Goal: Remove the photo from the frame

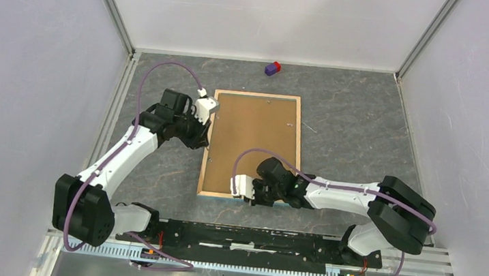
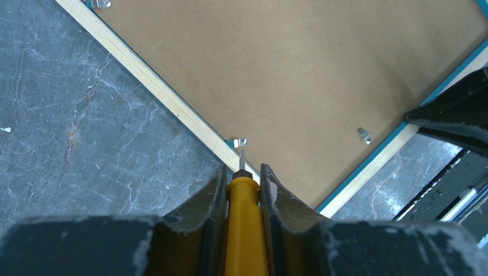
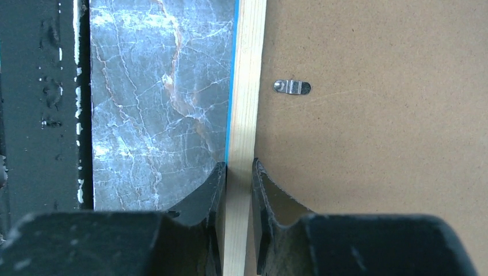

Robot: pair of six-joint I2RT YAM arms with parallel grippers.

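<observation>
Because the frame [image 1: 251,142] lay face down on the bench [image 1: 367,123], only its brown back board [image 2: 299,75] and light wood rim [image 3: 247,86] showed. The photo was out of sight, and we judged it shut inside under that board. Our left tool [image 2: 241,172] was clamped on a yellow-handled screwdriver [image 2: 246,230], its tip just beside a metal tab [image 2: 239,142] on the left rim, placed to turn it aside. Our right tool [image 3: 239,172] pinched the near rim, one finger either side, apparently to steady the frame against that push.
</observation>
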